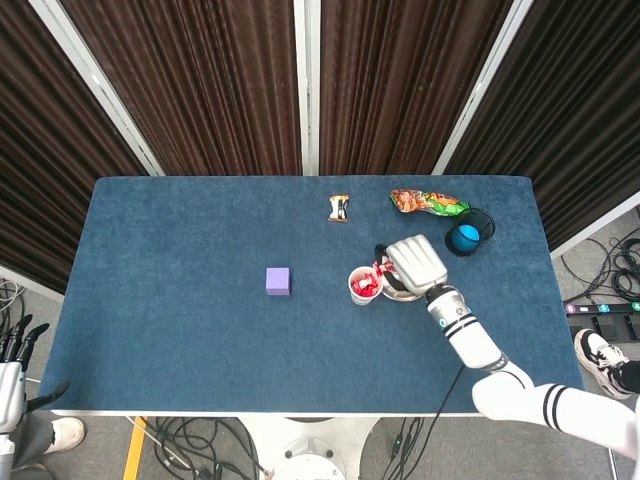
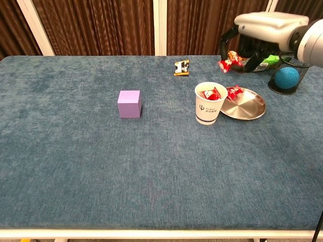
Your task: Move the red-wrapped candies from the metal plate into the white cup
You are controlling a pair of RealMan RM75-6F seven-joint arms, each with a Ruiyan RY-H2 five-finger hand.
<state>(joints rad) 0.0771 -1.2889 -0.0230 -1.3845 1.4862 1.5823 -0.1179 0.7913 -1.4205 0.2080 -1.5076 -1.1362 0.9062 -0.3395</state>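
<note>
The white cup (image 2: 210,105) stands mid-table with red-wrapped candies (image 2: 211,94) inside; it also shows in the head view (image 1: 364,287). Right beside it lies the metal plate (image 2: 247,107), where one red candy (image 2: 233,93) rests at the left rim. My right hand (image 2: 264,28) hovers high above the plate and pinches another red candy (image 2: 226,62) that dangles from its fingers. In the head view my right hand (image 1: 415,264) covers most of the plate (image 1: 402,295), and the held candy (image 1: 381,268) hangs just right of the cup. My left hand (image 1: 14,352) hangs off the table's lower left, fingers apart and empty.
A purple cube (image 2: 129,104) sits left of the cup. A small snack bar (image 2: 181,67) lies toward the back. A black mesh holder with a blue ball (image 2: 287,78) stands at the far right, next to a snack bag (image 1: 428,203).
</note>
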